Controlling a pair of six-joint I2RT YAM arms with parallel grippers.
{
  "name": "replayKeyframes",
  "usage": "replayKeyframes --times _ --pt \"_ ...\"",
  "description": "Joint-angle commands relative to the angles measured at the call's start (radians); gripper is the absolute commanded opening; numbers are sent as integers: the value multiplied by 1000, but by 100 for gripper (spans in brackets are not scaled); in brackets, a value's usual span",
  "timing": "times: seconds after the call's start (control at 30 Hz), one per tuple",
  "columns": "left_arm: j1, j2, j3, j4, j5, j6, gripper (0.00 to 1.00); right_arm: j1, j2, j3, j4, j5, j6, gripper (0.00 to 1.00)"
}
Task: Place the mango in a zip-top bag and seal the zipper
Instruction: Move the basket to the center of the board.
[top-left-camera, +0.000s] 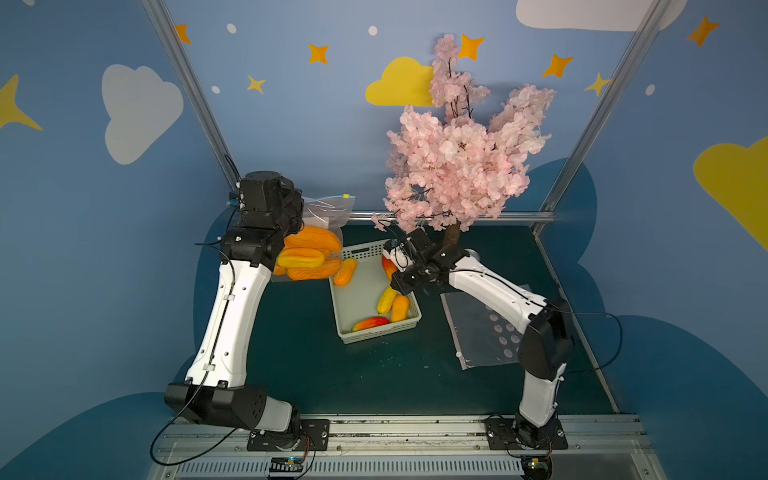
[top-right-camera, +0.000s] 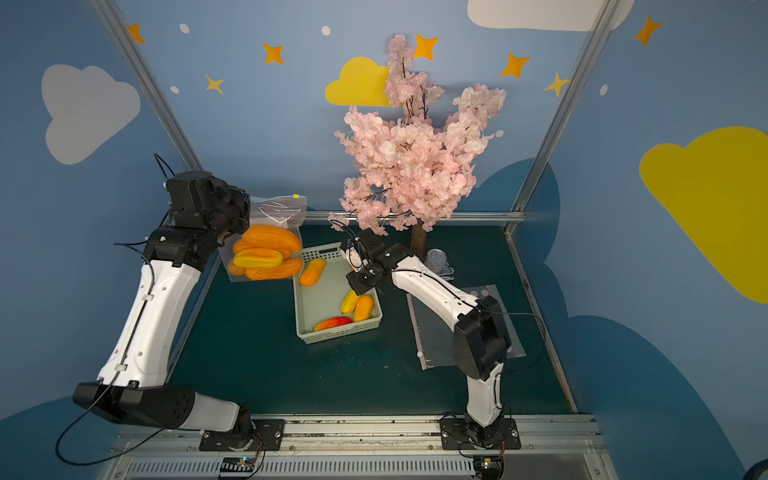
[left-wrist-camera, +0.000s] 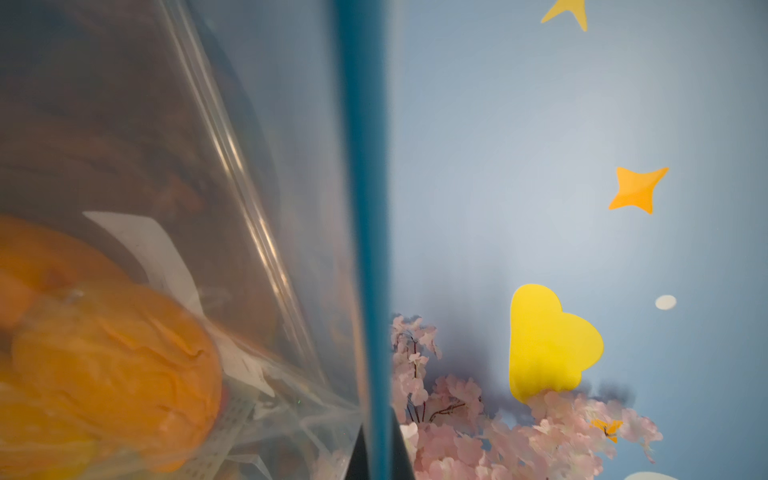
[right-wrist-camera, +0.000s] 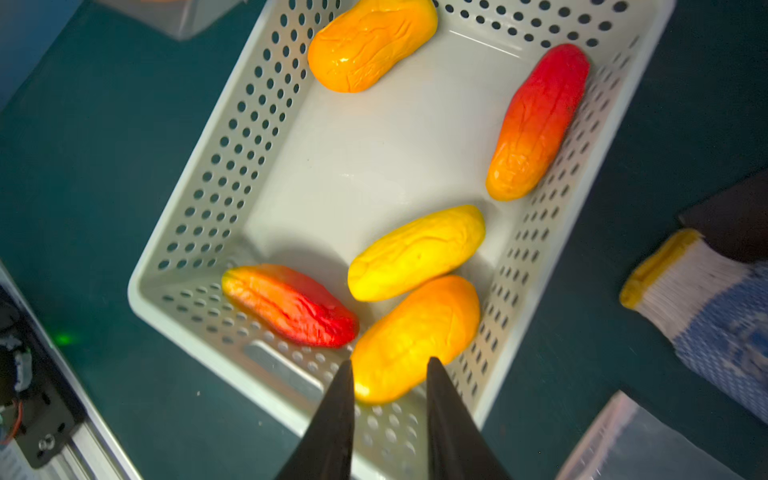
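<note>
Right wrist view: right claw (right-wrist-camera: 390, 360) is released, jaws parted with a clear gap and nothing between them. It hangs above the near short wall of the basket (right-wrist-camera: 208, 199), over the end of an orange mango (right-wrist-camera: 415, 336).

Loose mangoes (right-wrist-camera: 415, 253) in the basket, counted: five. Two are orange, one yellow, two red-orange. Three bunch together at one end, one lies along a long wall, and one sits in the opposite corner, leaning on the rim. The middle of the basket floor is open.

Left wrist view: left claw (left-wrist-camera: 380, 461) is clenched on the blue zipper strip (left-wrist-camera: 361, 208) of the zip-top bag (left-wrist-camera: 249, 208).

In both top views that bag hangs toward the rear left of the bench (top-left-camera: 374, 374), well in from the left edge. Its lower corner is just beside the basket's far left corner. Cannot tell whether the bag's bottom touches the bench. Bagged mangoes (top-left-camera: 313, 239): at least four visible, all orange or yellow; exact count unclear through the plastic.

Bags: two. The spare bag (top-left-camera: 473, 332) lies flat on the right side, partly under the right arm, near the right bench edge.

The basket stands mid-bench, turned askew. Open green surface runs from it to the front rail and between it and the left arm. The blossom tree (top-left-camera: 457, 166) crowds the rear, overhanging the right claw. One glove (right-wrist-camera: 706, 299) lies beside the basket.
</note>
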Motion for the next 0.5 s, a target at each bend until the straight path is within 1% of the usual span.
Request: replayKeyframes --times 0.0,0.03,0.1,0.27,0.37,0.47 --pt "53 17 -28 153 121 43 3 -30 94 81 -84 -6 87 29" --pt "66 22 -34 162 129 45 3 -35 120 92 -90 14 108 29" --pt "83 34 -44 183 144 53 3 -61 161 96 -86 16 150 28" --pt "113 53 -59 238 189 51 3 -135 214 71 -94 61 236 26" --pt "129 73 -59 274 220 45 3 -168 187 25 -76 73 271 26" --pt "141 109 -69 332 256 27 3 -180 139 -27 -61 96 296 25"
